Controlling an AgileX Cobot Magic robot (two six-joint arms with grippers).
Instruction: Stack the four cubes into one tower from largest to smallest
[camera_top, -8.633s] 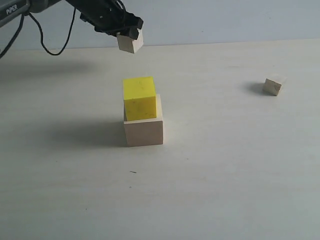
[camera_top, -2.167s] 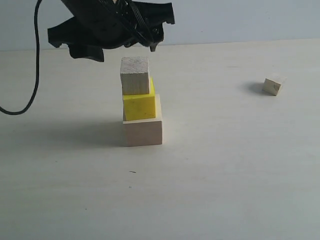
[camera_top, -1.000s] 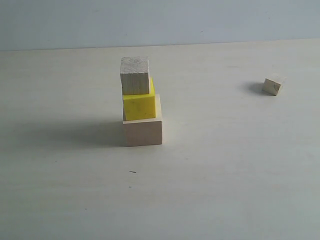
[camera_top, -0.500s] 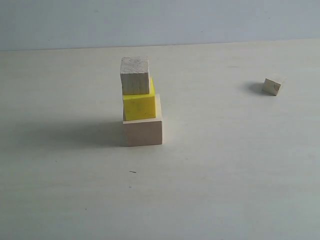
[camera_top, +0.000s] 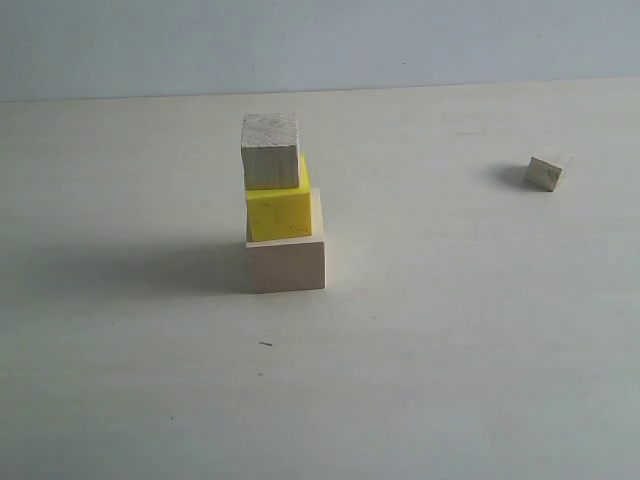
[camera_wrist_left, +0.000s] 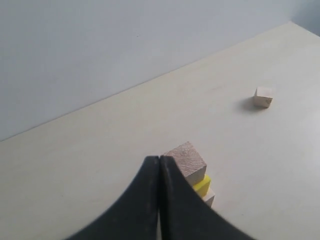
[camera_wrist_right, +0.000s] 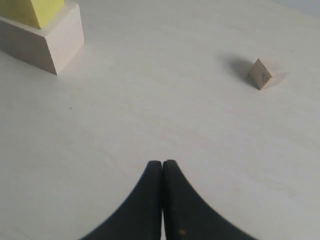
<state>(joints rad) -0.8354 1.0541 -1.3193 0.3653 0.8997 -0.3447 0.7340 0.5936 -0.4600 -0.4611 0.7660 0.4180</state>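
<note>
The left gripper (camera_wrist_left: 159, 165), which had hovered over the tower (camera_top: 283, 225) two seconds earlier, had left the exterior view. Its dark curved fingers were pressed together on nothing, raised above the stack. The right gripper (camera_wrist_right: 162, 167) was likewise clamped empty over the pale table (camera_top: 450, 350). The tower stood three high: large bare-wood cube (camera_top: 287, 262), yellow cube (camera_top: 278, 210), and small grainy wood cube (camera_top: 270, 152), set just left of the middle. The tiny wood cube (camera_top: 546, 172) lay well apart to the right.
</note>
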